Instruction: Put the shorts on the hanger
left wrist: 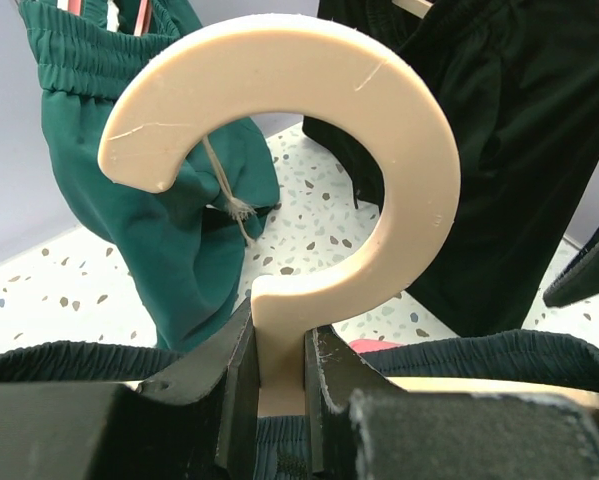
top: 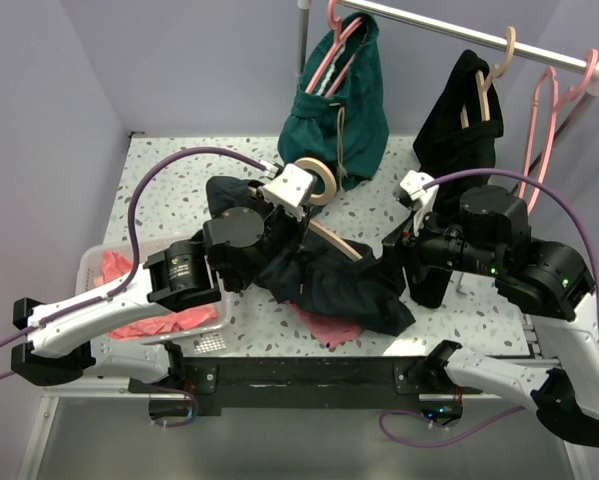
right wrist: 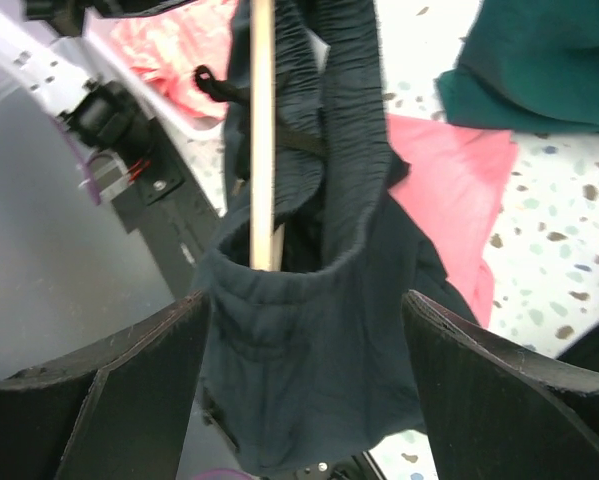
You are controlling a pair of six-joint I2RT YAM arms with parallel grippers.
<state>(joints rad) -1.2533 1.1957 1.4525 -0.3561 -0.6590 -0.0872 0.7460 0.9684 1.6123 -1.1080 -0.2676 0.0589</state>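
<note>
The beige hanger has its neck clamped between the fingers of my left gripper, hook up; from above, the left gripper holds it over the table's middle. The dark navy shorts hang along the hanger's arm. In the right wrist view the hanger arm runs inside the gathered waistband, and the waistband's end hangs loose between the wide-apart fingers of my right gripper, not pinched. That right gripper sits at the shorts' right end.
A pink cloth lies under the shorts. A teal garment on a pink hanger and a black garment hang from the rail at the back, beside a bare pink hanger. A basket of pink cloths stands at left.
</note>
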